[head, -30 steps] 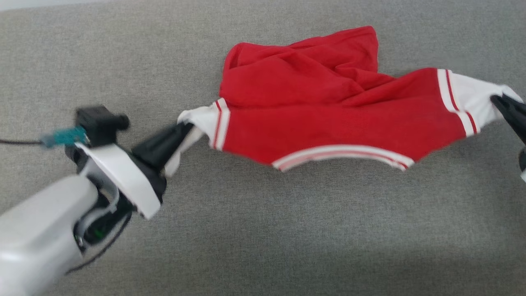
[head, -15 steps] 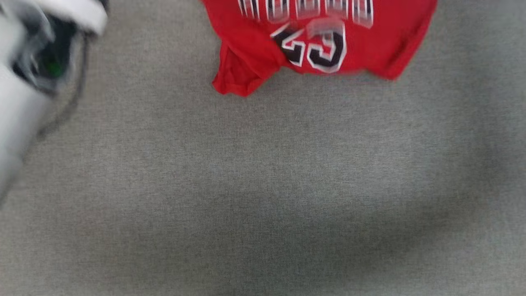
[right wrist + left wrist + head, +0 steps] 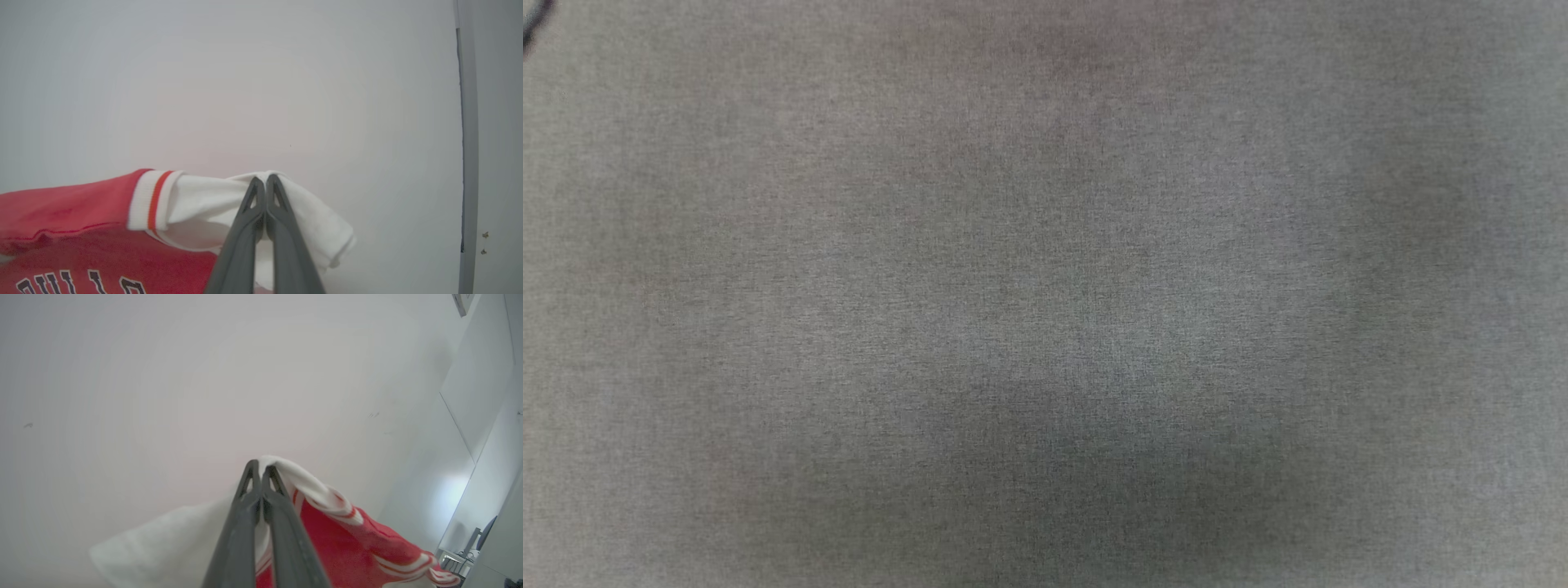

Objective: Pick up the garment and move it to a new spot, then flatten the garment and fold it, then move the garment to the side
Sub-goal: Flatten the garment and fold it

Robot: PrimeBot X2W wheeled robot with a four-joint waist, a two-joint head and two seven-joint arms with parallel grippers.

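The garment point(image 3: 73, 212) mid-lift — a second ago it sagged low over the grey woven surface point(image 3: 1045, 294); now it hangs raised before a pale wall point(image 3: 245, 81). The left claw point(image 3: 260, 467) and the right claw point(image 3: 265, 179) each pinch a white sleeve end point(image 3: 196, 204) (jaws pressed together). Pick-up appears done — the carry to a new spot follows.

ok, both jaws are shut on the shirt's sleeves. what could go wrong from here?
1. Slip: the left gripper and right gripper have their jaws shut on just the thin white sleeve ends of the garment, near the tips. A pull could tug one free.
2. Creases: the right wrist view shows the red body sagging in a fold, so it may land doubled over.
3. Placement: the head view of the grey surface is blurred, so aiming the drop looks hard.
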